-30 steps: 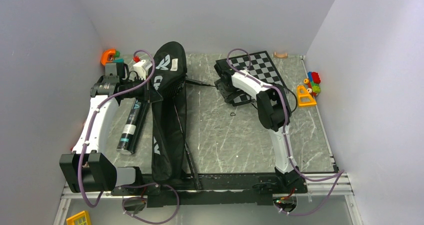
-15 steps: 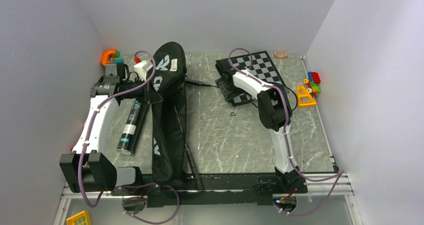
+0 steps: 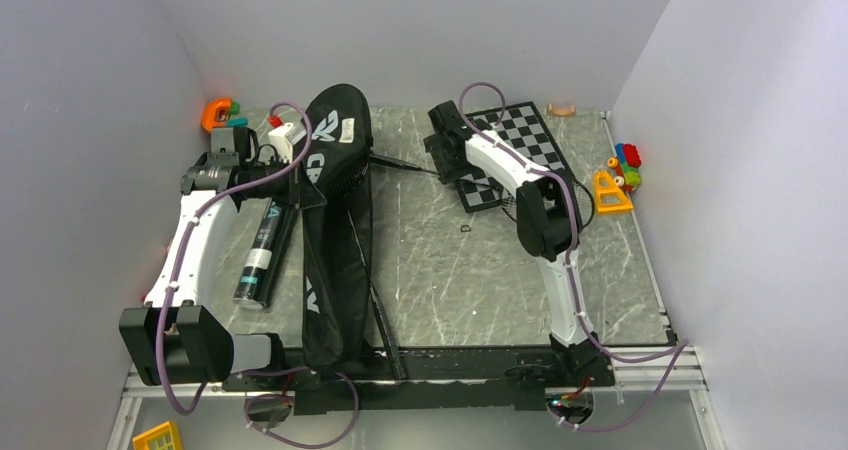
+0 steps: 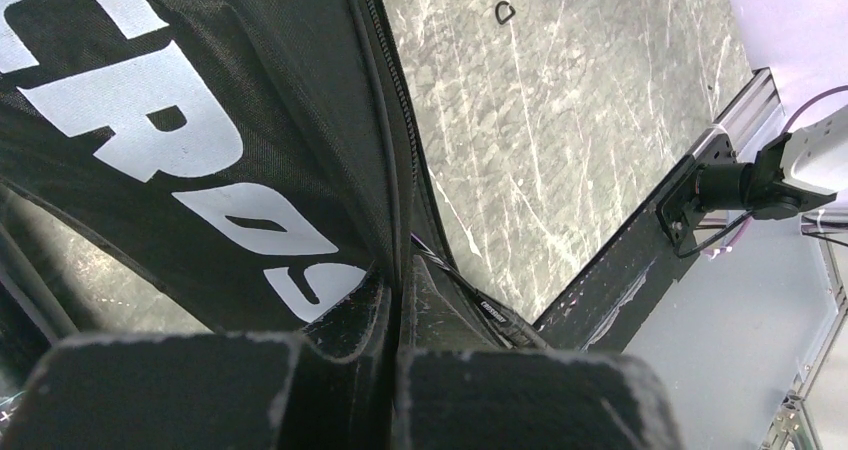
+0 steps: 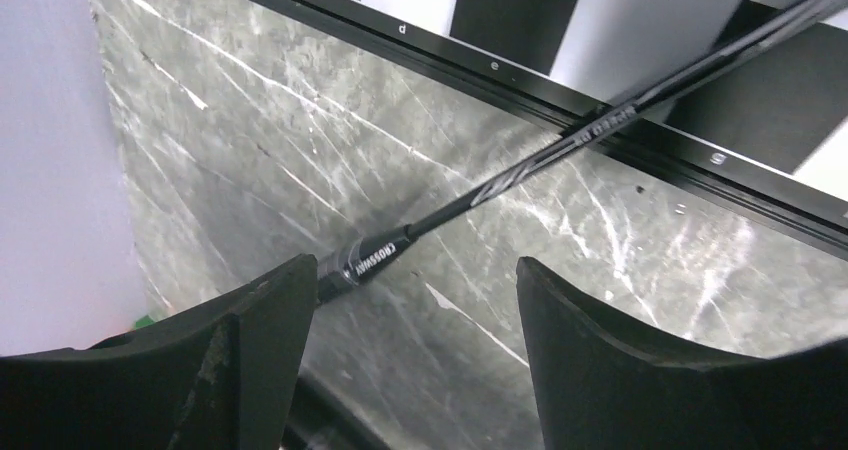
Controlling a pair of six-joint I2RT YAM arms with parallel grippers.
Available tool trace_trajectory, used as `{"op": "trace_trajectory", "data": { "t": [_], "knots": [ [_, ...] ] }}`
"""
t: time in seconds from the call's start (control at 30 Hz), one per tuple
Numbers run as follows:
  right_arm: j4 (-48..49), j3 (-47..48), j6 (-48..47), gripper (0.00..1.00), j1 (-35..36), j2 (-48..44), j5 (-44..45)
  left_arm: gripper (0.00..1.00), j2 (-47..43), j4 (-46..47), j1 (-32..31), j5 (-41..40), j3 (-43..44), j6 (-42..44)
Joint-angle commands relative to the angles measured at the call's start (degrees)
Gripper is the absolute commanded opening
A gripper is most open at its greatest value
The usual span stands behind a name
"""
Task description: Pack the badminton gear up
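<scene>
Right gripper (image 3: 441, 150) has shifted away from the near corner of the chessboard (image 3: 525, 135) toward the far side of the table; the left arm is unchanged.

Top view: the racket bag (image 3: 338, 220) lies lengthwise, and the left gripper (image 3: 303, 190) is at its edge. One racket shaft (image 3: 403, 168) runs from the bag's opening toward the right gripper. A second handle (image 3: 385, 330) protrudes at the bag's near end. The tube (image 3: 262, 255) lies beside the bag, unpacked. No shuttlecocks can be made out.

Left wrist view: the left gripper (image 4: 396, 342) is clamped tight on the bag's zipper edge.

Right wrist view: the right gripper (image 5: 408, 295) stands wide apart and holds nothing; the racket shaft (image 5: 560, 155) lies beyond it, over the chessboard (image 5: 610, 30).

Assessment: packing is partial. This racket, the tube and closure remain.
</scene>
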Motion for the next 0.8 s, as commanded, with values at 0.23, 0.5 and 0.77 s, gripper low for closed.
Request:
{"op": "trace_trajectory", "data": {
  "t": [0.23, 0.5, 0.77],
  "knots": [
    [-6.9, 5.8, 7.6, 0.77, -0.5, 7.4, -1.6, 0.0, -2.7, -1.0, 0.1, 5.8, 2.0, 1.2],
    [-8.5, 5.0, 7.7, 0.71, -0.5, 7.4, -1.2, 0.0, -4.1, -1.3, 0.1, 6.1, 2.5, 1.0],
    [-9.7, 0.3, 4.7, 0.54, 0.2, 4.9, 0.4, 0.0, -4.4, -0.9, 0.1, 6.0, 1.9, 0.8]
  ]
}}
